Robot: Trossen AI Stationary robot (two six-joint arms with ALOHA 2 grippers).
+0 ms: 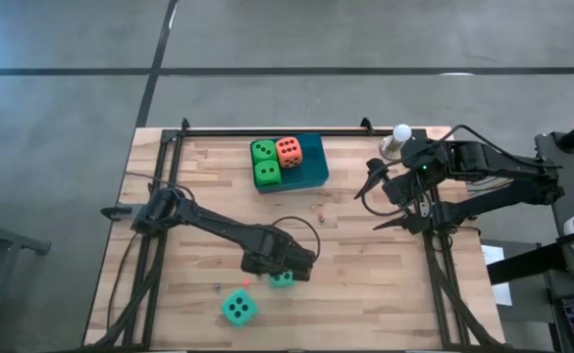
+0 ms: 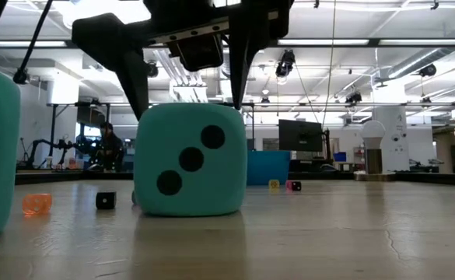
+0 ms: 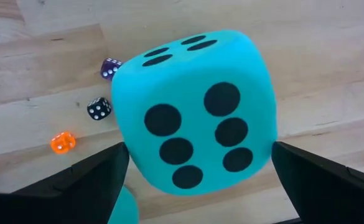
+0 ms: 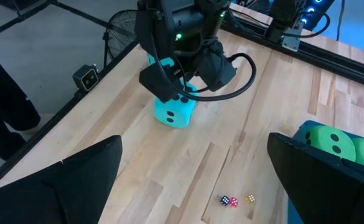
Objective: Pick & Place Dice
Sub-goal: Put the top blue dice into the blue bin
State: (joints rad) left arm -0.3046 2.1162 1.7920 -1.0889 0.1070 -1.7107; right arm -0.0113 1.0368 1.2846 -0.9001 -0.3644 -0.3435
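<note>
— What is your left gripper doing?

— I am hanging it over a teal die at the near middle of the surface, my fingers spread wide, one on either side of it and not clamping. The die is sitting flat and square, a cube with no long axis, its three-pip face looking level along the surface.

— How many dice are you counting?

— Five large ones, besides the small dice scattered on the surface: this teal one, a second teal die just beside it nearer the edge, and two green dice with one orange-red die lying in the tray at the far side.

— And your right gripper?

— I am holding it spread open near the right edge, gripping nothing.
</note>
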